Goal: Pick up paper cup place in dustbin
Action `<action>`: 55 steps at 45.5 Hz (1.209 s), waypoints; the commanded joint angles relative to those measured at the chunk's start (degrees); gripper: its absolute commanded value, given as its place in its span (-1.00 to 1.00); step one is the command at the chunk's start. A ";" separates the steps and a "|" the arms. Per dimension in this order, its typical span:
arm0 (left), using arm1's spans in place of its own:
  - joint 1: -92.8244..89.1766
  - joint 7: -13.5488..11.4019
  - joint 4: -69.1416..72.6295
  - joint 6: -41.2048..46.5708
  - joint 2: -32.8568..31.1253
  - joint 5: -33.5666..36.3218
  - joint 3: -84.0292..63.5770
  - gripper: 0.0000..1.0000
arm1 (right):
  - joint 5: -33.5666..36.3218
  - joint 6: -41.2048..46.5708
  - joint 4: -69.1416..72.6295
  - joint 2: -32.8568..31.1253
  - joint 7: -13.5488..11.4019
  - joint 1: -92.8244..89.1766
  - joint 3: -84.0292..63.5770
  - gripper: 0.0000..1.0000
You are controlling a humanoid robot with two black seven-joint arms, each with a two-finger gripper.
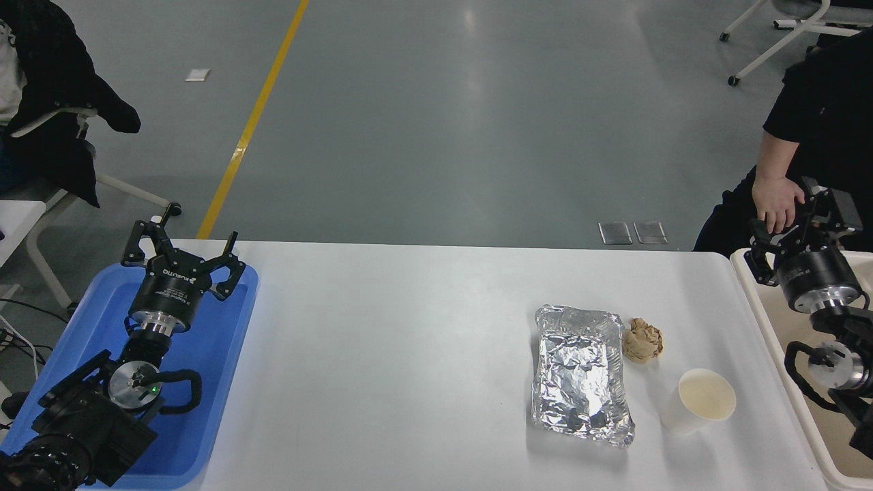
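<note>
From the head view, the only one I have, the paper cup (698, 410) stands upright on the white tabletop (409, 368) near its right front corner, mouth open to the camera, untouched. Just to its left lies a foil tray (581, 374), and a crumpled brown paper ball (642, 340) sits beyond the cup, beside the tray's far right corner. The dustbin (757, 307) runs along the tabletop's right edge, only its near rim and part of its inside showing.

My right pincer (791, 228) hovers over the dustbin's far end, well apart from the cup; a person's hand (774, 201) overlaps its tips, so I cannot tell whether its fingers are apart or together. My left pincer (183, 247) is parked over a blue tray (225, 368) at the lower left, fingers spread and empty.

As I judge it, the reach has not begun. I would wait for that hand to clear, then bring the right pincer in from the right, keeping off the foil tray, and close gently on the cup's wall, since thin paper crushes easily.
</note>
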 commanded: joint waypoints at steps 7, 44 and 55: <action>-0.03 0.01 0.00 0.00 0.00 0.07 0.00 1.00 | 0.00 -0.12 0.32 -6.64 -9.28 18.48 -32.19 1.00; -0.03 0.01 -0.09 0.00 0.00 0.07 0.00 1.00 | -6.06 5.51 31.59 -5.07 -20.19 69.02 -96.89 1.00; -0.03 0.01 0.00 0.00 0.00 0.07 0.00 1.00 | -7.56 6.99 43.03 -3.48 -19.84 76.06 -103.84 1.00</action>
